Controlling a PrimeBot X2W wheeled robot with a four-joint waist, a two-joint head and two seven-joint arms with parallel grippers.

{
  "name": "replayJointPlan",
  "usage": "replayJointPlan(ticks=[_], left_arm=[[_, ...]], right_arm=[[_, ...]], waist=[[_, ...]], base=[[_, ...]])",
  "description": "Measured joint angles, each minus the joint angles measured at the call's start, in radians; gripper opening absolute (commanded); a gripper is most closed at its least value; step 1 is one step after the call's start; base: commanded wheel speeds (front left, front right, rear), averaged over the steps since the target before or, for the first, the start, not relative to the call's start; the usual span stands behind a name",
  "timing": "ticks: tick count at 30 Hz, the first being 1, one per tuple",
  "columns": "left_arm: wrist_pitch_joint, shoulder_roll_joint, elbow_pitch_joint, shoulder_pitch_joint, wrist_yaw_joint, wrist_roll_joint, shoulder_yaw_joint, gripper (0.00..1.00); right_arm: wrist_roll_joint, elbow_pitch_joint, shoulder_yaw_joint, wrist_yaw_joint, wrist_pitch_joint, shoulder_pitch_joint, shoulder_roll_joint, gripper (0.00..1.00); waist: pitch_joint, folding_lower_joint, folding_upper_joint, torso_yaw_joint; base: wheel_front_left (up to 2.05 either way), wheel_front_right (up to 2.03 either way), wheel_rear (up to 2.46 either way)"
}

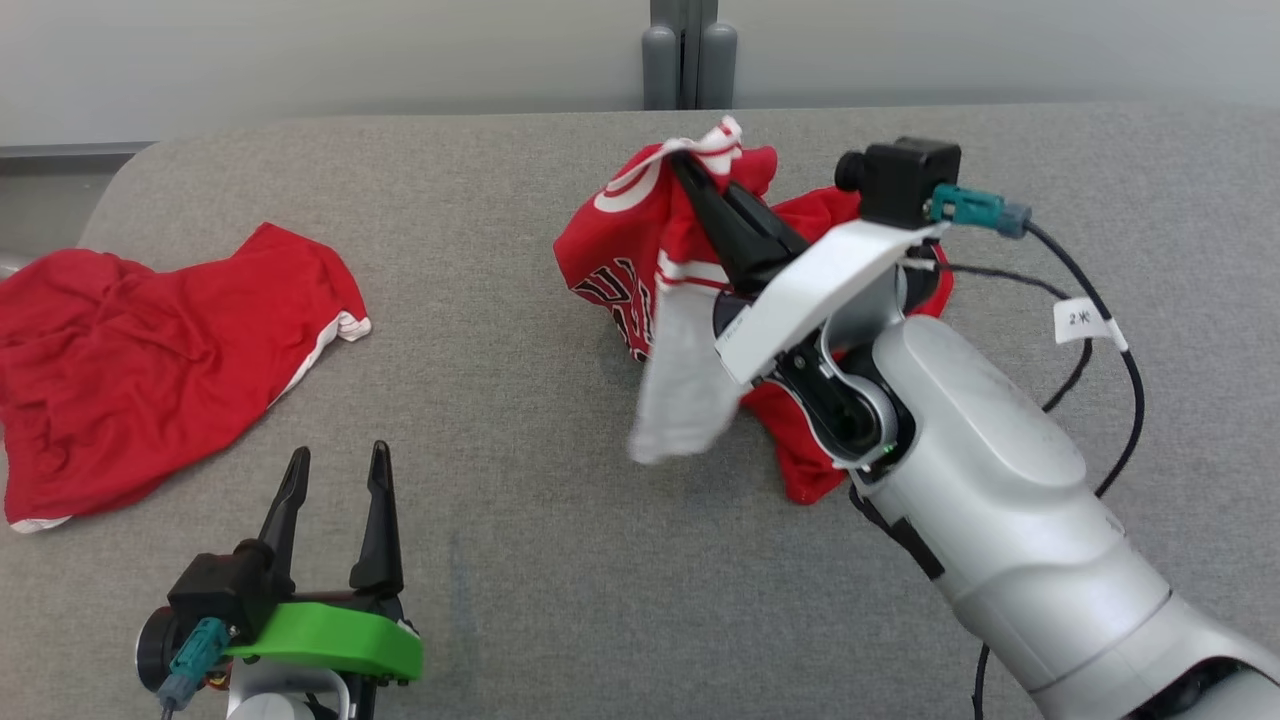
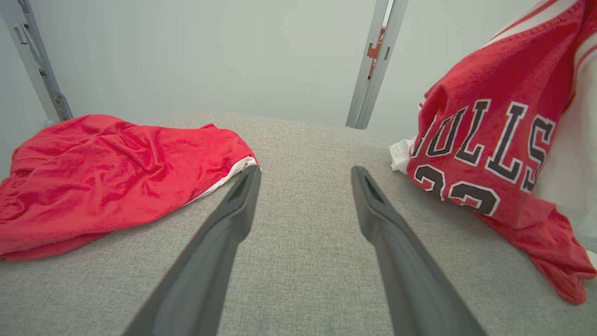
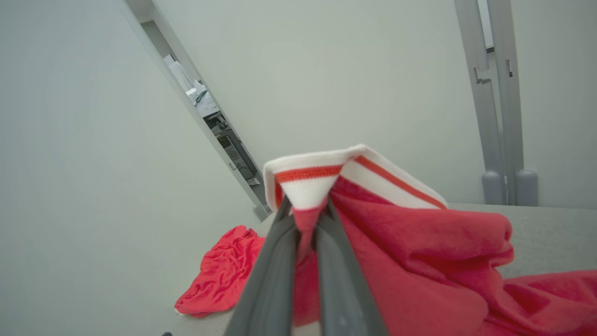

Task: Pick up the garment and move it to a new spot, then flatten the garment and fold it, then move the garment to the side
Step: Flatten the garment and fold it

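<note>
The garment (image 1: 625, 245) is a red jersey with white and black lettering and white trim, crumpled at the centre right of the grey table. My right gripper (image 1: 685, 165) is shut on its striped white edge and holds that part raised above the table. In the right wrist view the two fingers (image 3: 275, 275) pinch the red cloth just below the trim of the garment (image 3: 419, 252). My left gripper (image 1: 335, 465) stands open near the front left, empty. In the left wrist view the garment (image 2: 489, 140) hangs to the right of that gripper (image 2: 303, 172).
A second red cloth (image 1: 140, 360) lies crumpled at the table's left edge, also in the left wrist view (image 2: 102, 172). Grey posts (image 1: 690, 60) stand behind the table's far edge. A black cable (image 1: 1100, 320) trails from my right wrist.
</note>
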State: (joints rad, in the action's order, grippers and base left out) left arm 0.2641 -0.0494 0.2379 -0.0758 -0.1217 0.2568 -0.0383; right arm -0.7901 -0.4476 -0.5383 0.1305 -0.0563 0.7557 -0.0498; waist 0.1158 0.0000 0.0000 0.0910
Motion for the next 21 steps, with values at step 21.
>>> replayJointPlan(ticks=[21], left_arm=[[0.0,0.0,-0.021,-0.005,0.004,0.006,-0.004,1.0]], right_arm=[[-0.205,-0.17,0.127,0.0,-0.206,0.326,0.004,0.0]], waist=[[0.032,0.0,0.0,-0.046]], base=[[0.0,0.0,0.0]])
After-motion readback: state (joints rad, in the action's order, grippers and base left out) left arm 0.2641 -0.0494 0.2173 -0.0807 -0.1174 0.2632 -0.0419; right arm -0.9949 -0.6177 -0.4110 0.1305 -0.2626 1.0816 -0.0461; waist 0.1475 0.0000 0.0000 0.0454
